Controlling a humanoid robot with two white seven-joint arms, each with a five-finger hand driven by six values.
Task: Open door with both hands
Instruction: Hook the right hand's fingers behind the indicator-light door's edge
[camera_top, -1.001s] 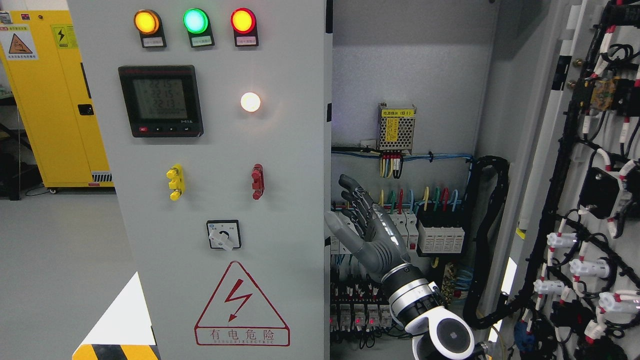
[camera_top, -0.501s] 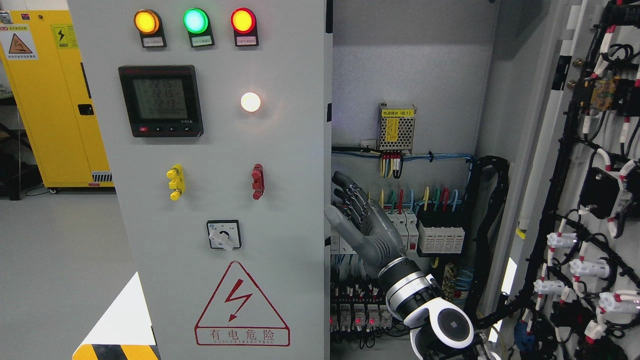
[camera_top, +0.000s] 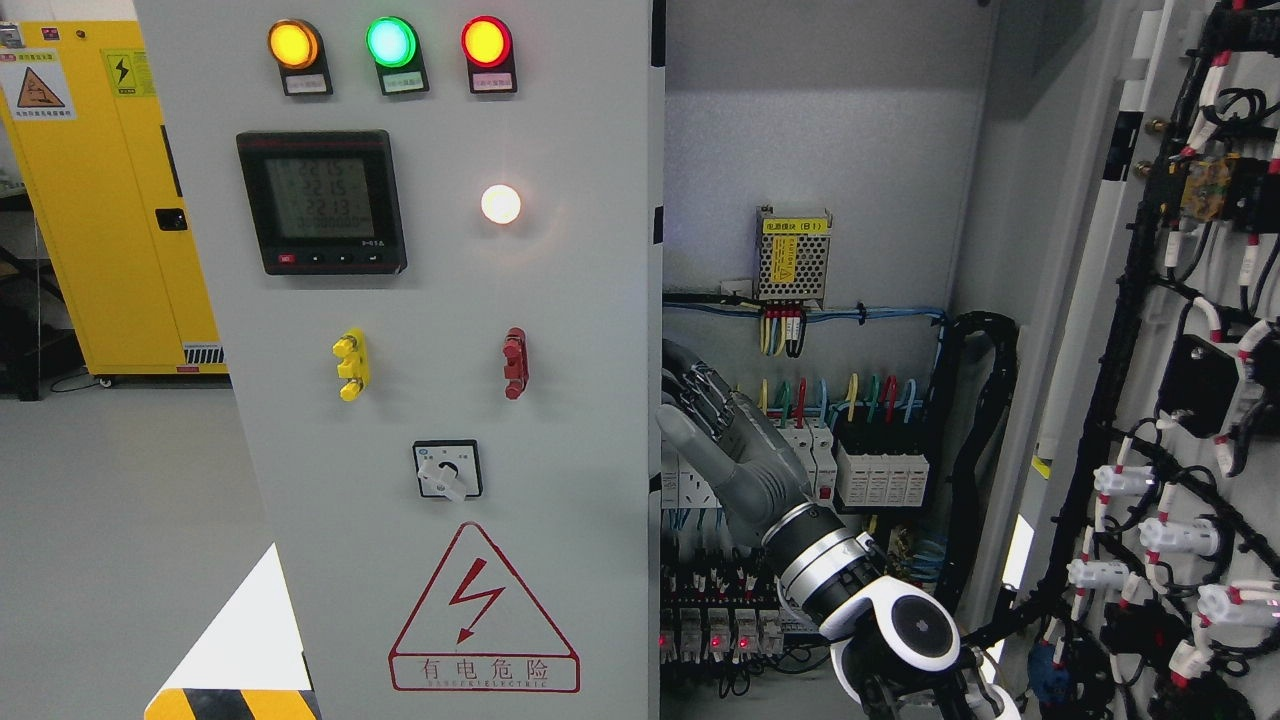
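1. fingers (camera_top: 700, 395) were spread and straight, clasping nothing, their tips at the right edge of the left door (camera_top: 450, 400).
2. right hand (camera_top: 730, 440) rose from the lower right inside the open cabinet (camera_top: 820, 150).
3. right door (camera_top: 1180, 330) stood swung open.

The right hand (camera_top: 722, 430) hides part of the breaker row (camera_top: 860, 470) behind it, its forearm runs off the bottom edge, and the grey door (camera_top: 430, 400) is cropped top and bottom.
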